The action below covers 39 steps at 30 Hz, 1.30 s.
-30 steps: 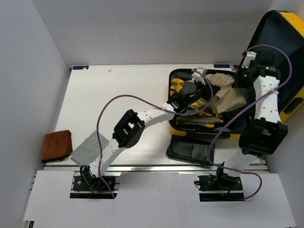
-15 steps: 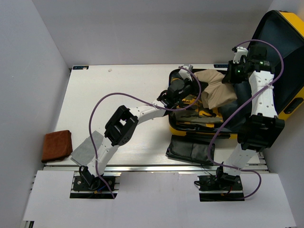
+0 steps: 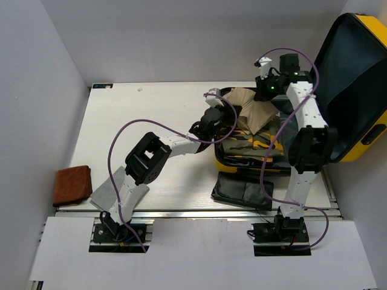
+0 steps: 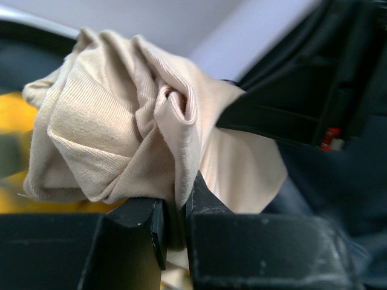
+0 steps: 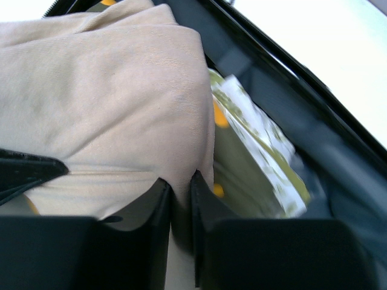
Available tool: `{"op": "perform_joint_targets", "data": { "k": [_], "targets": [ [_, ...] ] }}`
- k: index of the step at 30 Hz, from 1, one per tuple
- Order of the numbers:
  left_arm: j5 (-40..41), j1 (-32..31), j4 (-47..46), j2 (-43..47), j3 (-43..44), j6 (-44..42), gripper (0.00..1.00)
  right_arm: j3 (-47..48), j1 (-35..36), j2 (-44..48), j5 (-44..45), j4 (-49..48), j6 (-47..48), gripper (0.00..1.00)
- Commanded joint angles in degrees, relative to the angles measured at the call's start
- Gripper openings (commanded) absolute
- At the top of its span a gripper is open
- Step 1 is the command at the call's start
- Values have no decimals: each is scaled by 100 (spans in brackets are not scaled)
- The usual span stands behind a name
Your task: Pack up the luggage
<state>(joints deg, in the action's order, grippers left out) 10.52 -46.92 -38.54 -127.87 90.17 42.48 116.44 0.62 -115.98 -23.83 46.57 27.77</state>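
Note:
The yellow luggage [image 3: 354, 78] lies open at the right of the table, its lid standing up and showing dark lining. A beige cloth [image 3: 251, 112] hangs bunched over the far left part of the base, above camouflage-patterned clothes [image 3: 251, 146]. My left gripper [image 3: 221, 104] is shut on the cloth's left side. In the left wrist view a fold of the beige cloth [image 4: 121, 121] runs down between the left gripper [image 4: 175, 211] jaws. My right gripper [image 3: 266, 90] is shut on the other side. There the beige cloth [image 5: 109, 90] is pinched in the right gripper [image 5: 180, 193].
A flat black pouch [image 3: 242, 192] lies on the table against the luggage's front wall. A brown folded cloth [image 3: 72, 184] and a grey cloth [image 3: 112, 190] sit at the near left. Purple cables loop above both arms. Grey walls close in left and back.
Both grippers have carried the beige cloth to the left and toward the far edge, from the middle of the luggage to its far left corner. The cloth is more bunched now.

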Motion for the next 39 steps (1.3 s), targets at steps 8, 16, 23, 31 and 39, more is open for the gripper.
{"op": "perform_joint_targets", "data": {
  "k": [8,16,23,31,39],
  "targets": [
    [924,130,803,0,113,278,0,616,263,-295,1996,-1994,-586,70],
    [1004,183,761,-80,282,226,0,-1586,158,1795,2902,-2029,-3249,84],
    [1022,183,822,-106,325,182,0,-3611,-166,2186,1885,-2714,-4507,83],
    [969,183,875,-168,405,182,0,-3857,-229,1580,1100,-3399,-4921,76],
    [864,183,989,-282,598,120,0,-3805,-282,1192,599,-3637,-5080,27]
  ]
}}
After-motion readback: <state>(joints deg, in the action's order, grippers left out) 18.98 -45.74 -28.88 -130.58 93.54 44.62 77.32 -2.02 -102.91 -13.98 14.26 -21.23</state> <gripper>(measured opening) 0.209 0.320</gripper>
